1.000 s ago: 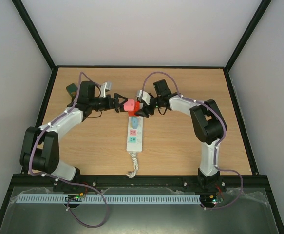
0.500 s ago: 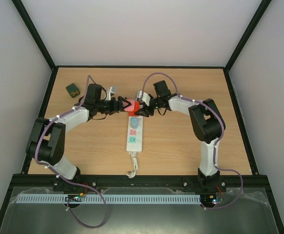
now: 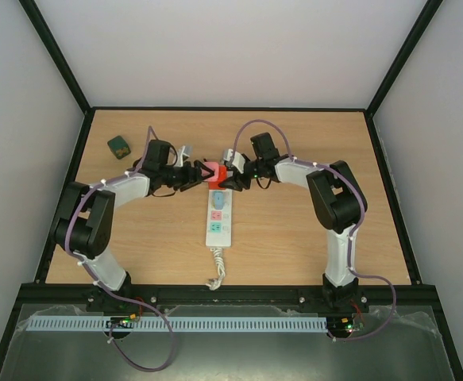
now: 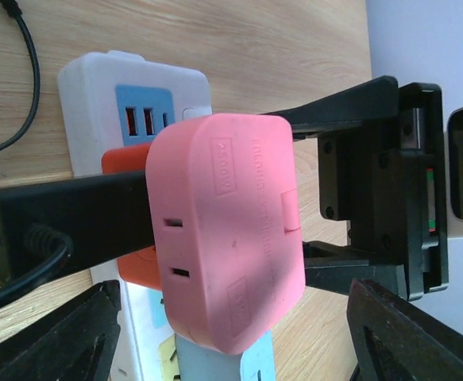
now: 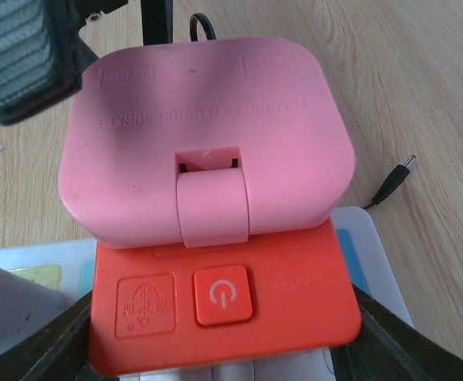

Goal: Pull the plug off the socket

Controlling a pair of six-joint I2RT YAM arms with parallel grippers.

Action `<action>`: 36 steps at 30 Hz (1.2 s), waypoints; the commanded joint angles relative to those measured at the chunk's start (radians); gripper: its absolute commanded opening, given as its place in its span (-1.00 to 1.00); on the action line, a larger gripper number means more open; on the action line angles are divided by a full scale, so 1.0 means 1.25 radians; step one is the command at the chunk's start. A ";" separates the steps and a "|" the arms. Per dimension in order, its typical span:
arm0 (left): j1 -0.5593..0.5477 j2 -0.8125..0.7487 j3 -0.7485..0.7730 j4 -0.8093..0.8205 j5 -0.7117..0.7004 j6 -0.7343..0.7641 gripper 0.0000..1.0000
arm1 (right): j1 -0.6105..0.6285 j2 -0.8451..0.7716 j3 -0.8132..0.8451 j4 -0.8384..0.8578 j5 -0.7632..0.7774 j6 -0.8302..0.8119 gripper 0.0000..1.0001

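Now I see my left hand (image 3: 194,175) spread at the plug (image 4: 223,230) on the socket (image 3: 218,218); my right hand (image 3: 229,181) flanks the orange block (image 5: 295,309), pinching or not I cannot tell.

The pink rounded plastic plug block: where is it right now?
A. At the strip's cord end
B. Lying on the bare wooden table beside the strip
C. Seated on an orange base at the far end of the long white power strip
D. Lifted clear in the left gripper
C: the pink rounded plastic plug block sits on the orange base at the far end of the long white power strip, opposite its coiled cord.
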 commanded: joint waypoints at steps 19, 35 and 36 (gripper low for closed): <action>-0.059 0.005 0.133 -0.090 -0.095 0.107 -0.02 | 0.003 -0.049 -0.102 0.075 0.037 0.084 -0.56; -0.147 0.059 0.260 -0.253 -0.348 0.268 -0.26 | 0.003 -0.091 -0.191 0.166 0.137 0.222 -0.73; -0.156 0.063 0.267 -0.263 -0.357 0.279 -0.28 | 0.004 -0.093 -0.196 0.171 0.140 0.229 -0.73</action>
